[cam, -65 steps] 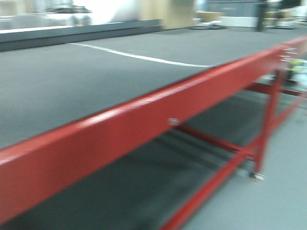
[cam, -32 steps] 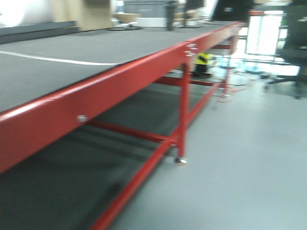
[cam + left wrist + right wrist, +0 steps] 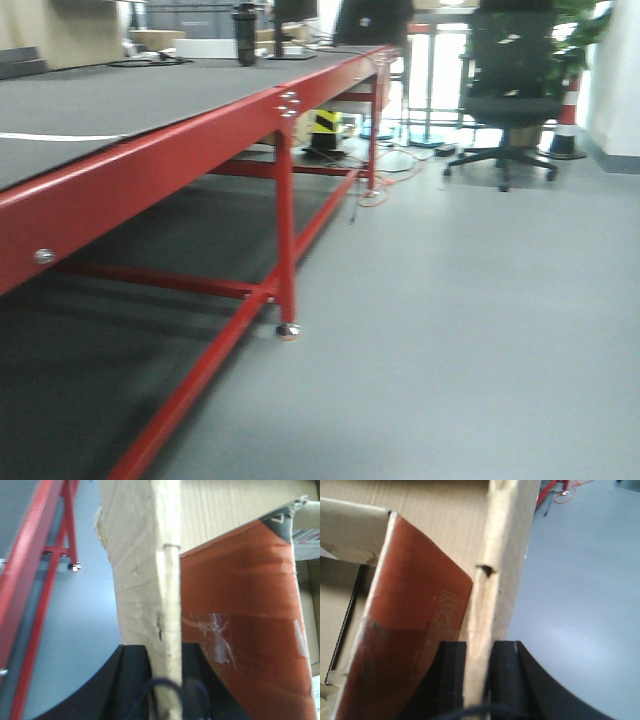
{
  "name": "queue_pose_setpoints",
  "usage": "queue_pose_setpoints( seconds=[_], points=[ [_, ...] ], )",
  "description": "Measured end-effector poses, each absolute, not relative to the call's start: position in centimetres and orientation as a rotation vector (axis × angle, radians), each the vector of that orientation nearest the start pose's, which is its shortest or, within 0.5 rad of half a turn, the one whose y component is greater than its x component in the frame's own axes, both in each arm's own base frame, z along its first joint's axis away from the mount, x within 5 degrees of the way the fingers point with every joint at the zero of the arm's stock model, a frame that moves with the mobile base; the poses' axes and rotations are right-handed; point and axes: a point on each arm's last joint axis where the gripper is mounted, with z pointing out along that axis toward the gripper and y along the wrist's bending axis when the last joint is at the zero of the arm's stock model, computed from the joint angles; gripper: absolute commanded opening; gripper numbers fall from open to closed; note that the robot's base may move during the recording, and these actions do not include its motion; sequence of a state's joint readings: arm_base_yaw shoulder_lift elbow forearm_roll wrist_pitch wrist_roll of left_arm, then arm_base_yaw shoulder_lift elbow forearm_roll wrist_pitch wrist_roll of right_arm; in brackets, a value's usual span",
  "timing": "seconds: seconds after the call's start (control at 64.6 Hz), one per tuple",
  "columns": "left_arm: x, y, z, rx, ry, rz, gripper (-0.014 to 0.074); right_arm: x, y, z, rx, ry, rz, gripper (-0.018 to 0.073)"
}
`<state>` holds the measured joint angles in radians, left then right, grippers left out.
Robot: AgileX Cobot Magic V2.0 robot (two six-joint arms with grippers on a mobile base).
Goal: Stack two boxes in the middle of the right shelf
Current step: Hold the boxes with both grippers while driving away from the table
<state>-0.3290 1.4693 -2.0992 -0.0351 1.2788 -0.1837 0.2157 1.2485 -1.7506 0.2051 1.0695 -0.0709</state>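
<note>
Since a second ago the front view has swung right, off the red workbench (image 3: 150,165) top toward open floor (image 3: 480,340), so the base is probably turning to find the shelf, which is not in view, while the left gripper (image 3: 167,685) and right gripper (image 3: 479,672) each clamp a wall of the carton (image 3: 135,555), carried clear of the floor.

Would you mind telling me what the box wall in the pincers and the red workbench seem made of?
The box wall looks like brown corrugated cardboard, matte: ribbed lines on its face, a crumpled edge. The workbench frame seems painted metal, glossy red with bolt heads; its top looks like a dark grey matte mat, material unclear.
</note>
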Motion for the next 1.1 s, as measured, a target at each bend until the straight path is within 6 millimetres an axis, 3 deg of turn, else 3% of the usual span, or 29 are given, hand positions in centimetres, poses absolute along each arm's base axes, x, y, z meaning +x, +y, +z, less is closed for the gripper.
queue_pose_setpoints(
  seconds=[1.099],
  points=[
    [24.62,-8.74,54.07,0.166,2.145,-0.344,-0.0111,21.45,6.37,52.00,-0.304,2.028,0.336,-0.0153]
  ],
)
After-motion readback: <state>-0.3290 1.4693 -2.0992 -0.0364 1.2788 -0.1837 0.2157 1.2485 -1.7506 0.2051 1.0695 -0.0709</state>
